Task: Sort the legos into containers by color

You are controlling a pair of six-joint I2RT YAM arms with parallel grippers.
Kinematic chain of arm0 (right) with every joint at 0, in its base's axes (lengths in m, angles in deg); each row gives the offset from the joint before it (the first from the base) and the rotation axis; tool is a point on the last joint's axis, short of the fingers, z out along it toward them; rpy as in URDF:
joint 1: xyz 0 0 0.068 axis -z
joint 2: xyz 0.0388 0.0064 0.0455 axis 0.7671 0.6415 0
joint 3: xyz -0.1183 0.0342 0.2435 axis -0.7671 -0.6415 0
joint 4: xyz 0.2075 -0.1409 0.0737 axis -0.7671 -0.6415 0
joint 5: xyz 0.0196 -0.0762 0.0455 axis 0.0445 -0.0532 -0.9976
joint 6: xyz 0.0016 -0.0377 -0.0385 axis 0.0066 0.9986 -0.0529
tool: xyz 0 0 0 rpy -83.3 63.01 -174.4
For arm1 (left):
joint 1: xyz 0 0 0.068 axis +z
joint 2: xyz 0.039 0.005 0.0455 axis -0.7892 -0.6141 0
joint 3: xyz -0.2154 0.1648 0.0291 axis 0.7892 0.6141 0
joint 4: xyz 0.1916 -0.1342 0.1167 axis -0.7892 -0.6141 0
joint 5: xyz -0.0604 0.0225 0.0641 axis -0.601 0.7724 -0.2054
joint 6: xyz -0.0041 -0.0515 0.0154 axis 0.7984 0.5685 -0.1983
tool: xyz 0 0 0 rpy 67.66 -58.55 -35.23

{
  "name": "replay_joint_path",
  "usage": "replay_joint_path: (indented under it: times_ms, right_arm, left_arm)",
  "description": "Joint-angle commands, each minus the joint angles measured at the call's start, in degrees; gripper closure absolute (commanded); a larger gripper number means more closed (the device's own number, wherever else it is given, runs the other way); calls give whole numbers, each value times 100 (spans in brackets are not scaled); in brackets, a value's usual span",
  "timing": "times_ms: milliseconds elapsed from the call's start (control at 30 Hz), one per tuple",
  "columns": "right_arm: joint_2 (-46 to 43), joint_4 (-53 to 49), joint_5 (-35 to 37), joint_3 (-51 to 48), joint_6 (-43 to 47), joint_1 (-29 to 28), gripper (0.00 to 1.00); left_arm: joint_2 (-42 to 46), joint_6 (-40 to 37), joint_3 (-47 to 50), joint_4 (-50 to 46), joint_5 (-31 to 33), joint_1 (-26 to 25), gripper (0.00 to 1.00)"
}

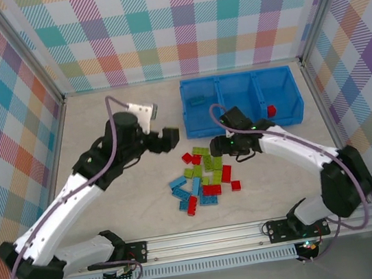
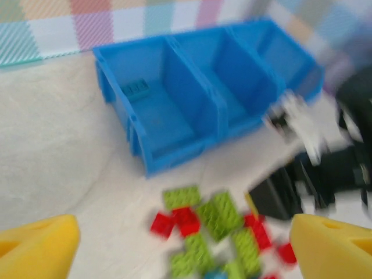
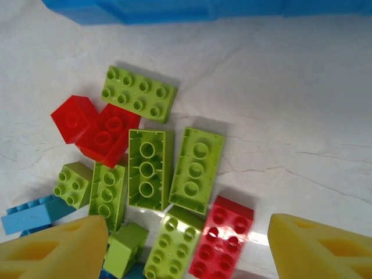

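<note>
**Right gripper [image 1: 220, 147] over the lego pile, fingers apart**

Right gripper [image 3: 189, 250] state: the yellow fingertips [image 3: 55, 250] stand wide apart with nothing clamped between them. It hangs over the far edge of the pile. Left gripper [image 1: 170, 138] state: its fingertips [image 2: 38, 247] also stand wide apart and hold nothing. It sits to the left of the pile, clear of the bricks.

1. The legos [image 1: 201, 175] lie loose on the table in one cluster, in front of the bin and between the two arms. Lime green bricks [image 3: 147, 168] lie at the far side, red bricks [image 3: 96, 128] are mixed in, and light blue bricks [image 1: 179, 192] lie at the near left.
2. In the right wrist view, two oblong green bricks lie side by side, and a red oblong brick [image 3: 222, 237] lies just beside the right fingertip.
3. The containers [image 1: 198, 129] are three compartments of one blue bin [image 2: 174, 154], standing just beyond the pile.
4. A light blue brick [image 1: 198, 100] lies in the left compartment. A red brick [image 1: 271, 110] lies in the right compartment.
5. The table [image 1: 100, 117] is pale, with checked walls [image 1: 176, 23] around it.

The left wrist view is blurred.
</note>
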Motion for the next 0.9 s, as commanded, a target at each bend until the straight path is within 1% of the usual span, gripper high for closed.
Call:
replay_joint_path:
  times_ms: [0,67,100,133,200,300,367,533,800,867]
  right_arm:
    - [520,120,-270,351,-66,-198,32]
    - [871,212,-342,452,-52,-247,39]
    - [1028,236,-367,501,-52,-270,42]
    - [1196,255,-384,566,-53,-285,47]
    - [1444,224,-364,685,-44,-335,51]
    - [1689,122,-282,837,2,-432,52]
    - [1795,82,-227,893,31,-502,58]
    - [1968,1,-75,949,42,-632,57]
    - [2387,-387,301,1252,186,-816,54]
    - [2515,-511,424,1346,223,-869,55]
  left_arm:
    - [401,-1756,590,-819,-1282,-40,0]
    - [662,-2211,842,-1138,-1747,-53,0]
    - [755,-2417,968,-1263,-1901,-57,0]
    - [858,-2551,1090,-1318,-1911,-66,0]
    - [969,-2661,1288,-1283,-1680,-66,0]
    - [1017,-2749,1429,-1119,-1403,-66,0]
    - [966,-2840,1406,-1124,-1344,-65,0]
    - [902,-2989,1584,-1070,-993,-59,0]
    - [998,-2942,1638,-1035,-909,-57,0]
    - [1034,-2937,1682,-1011,-881,-53,0]
